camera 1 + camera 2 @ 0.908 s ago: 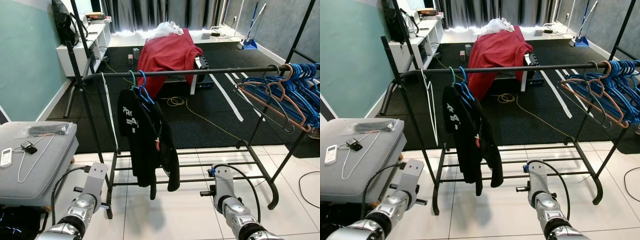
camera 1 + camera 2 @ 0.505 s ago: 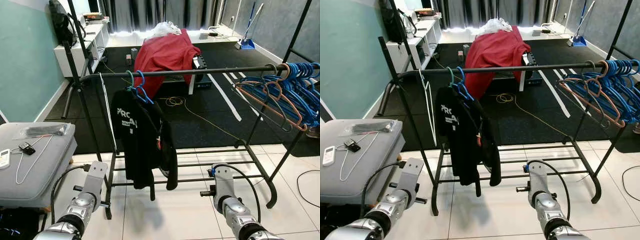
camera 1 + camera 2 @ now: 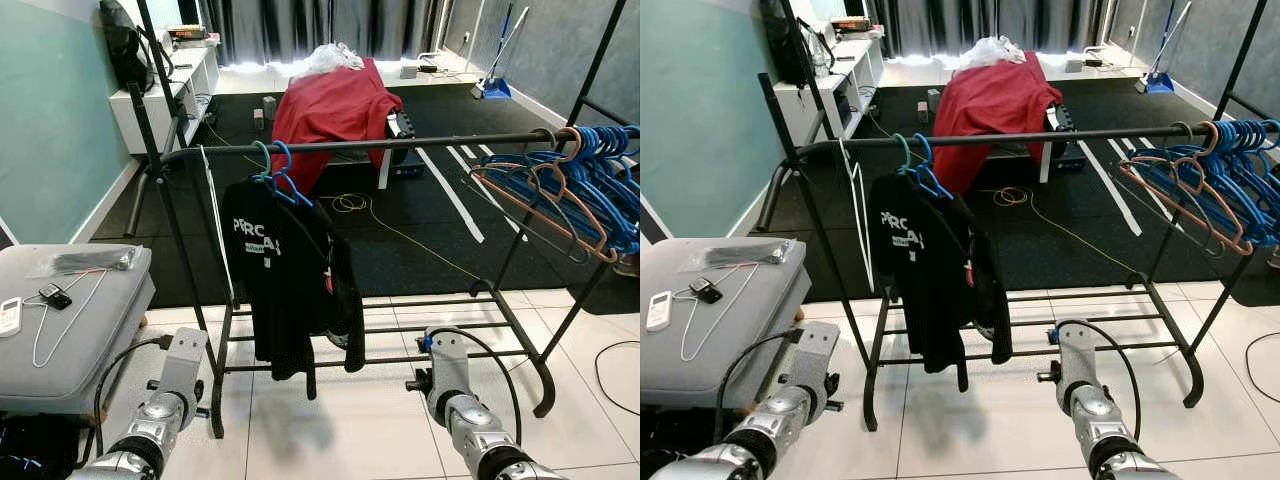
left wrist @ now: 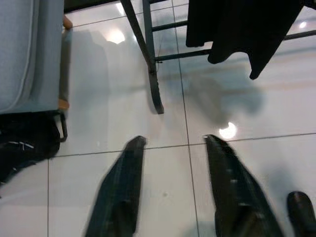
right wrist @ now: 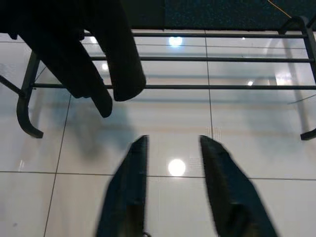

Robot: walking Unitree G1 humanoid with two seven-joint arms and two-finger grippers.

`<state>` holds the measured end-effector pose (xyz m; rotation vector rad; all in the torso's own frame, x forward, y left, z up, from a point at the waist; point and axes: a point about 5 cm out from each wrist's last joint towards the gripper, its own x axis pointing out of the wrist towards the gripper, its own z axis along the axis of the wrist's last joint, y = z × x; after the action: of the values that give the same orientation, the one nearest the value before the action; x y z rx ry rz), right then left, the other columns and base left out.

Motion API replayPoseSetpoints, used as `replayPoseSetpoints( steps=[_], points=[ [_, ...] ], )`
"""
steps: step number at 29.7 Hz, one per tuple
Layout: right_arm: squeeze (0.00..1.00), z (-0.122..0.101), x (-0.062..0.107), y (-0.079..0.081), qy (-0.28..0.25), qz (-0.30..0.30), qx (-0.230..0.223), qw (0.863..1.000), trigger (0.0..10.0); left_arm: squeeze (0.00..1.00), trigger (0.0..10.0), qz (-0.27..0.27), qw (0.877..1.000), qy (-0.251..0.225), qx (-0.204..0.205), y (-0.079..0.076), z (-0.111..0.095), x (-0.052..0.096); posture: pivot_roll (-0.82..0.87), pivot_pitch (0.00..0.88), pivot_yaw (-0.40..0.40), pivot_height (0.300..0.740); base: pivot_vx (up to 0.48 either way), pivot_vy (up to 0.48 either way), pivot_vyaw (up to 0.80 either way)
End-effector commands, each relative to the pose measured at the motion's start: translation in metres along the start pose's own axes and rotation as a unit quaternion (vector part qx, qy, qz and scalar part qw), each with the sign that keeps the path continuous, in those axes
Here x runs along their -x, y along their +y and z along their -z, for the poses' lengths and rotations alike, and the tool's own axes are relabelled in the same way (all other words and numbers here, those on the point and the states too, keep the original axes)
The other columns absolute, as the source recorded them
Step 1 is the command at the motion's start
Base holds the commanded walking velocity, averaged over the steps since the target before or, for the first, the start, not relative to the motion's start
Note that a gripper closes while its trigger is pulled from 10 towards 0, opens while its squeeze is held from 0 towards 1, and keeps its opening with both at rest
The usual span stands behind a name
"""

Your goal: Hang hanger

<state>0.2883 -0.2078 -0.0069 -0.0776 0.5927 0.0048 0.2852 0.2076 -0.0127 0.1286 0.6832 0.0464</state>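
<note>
Glossy floor tiles (image 4: pixel 123 118), matt metal rack (image 3: pixel 360 146)

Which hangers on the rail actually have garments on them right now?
The green and blue hangers toward the rail's left end, carrying the black long-sleeved clothes. The bunch of blue hangers at the right end hangs bare.

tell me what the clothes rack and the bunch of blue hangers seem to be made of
The black tubular clothes rack looks like painted metal: thin round bars with a dull sheen. The bunched blue hangers look like moulded plastic: uniform bright colour, thin smooth arms. Neither can be confirmed by sight.
</note>
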Motion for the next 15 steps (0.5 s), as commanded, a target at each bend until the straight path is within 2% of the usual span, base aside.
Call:
replayPoseSetpoints(
  steps=[1,13,15],
  points=[
    [1.0,0.0005,-0.0001,0.0026,-0.003,-0.002,-0.008,1.0,10.0,1.0,10.0,-0.003,1.0,0.001,0.003,0.0036,0.0006,0.0003,-0.03,0.005,0.02,0.74,0.0,0.0,0.0],
    [1.0,0.0001,-0.0001,0.0019,-0.004,-0.003,-0.009,1.0,10.0,1.0,10.0,-0.004,1.0,0.002,0.0,0.0052,-0.003,-0.0004,-0.03,0.005,0.018,0.74,0.0,0.0,0.0],
    [1.0,0.0007,0.0003,0.001,-0.004,-0.003,-0.01,1.0,10.0,1.0,10.0,-0.002,1.0,0.003,-0.001,0.0,-0.0051,-0.0012,-0.03,0.003,0.018,0.74,0.0,0.0,0.0]
  ],
)
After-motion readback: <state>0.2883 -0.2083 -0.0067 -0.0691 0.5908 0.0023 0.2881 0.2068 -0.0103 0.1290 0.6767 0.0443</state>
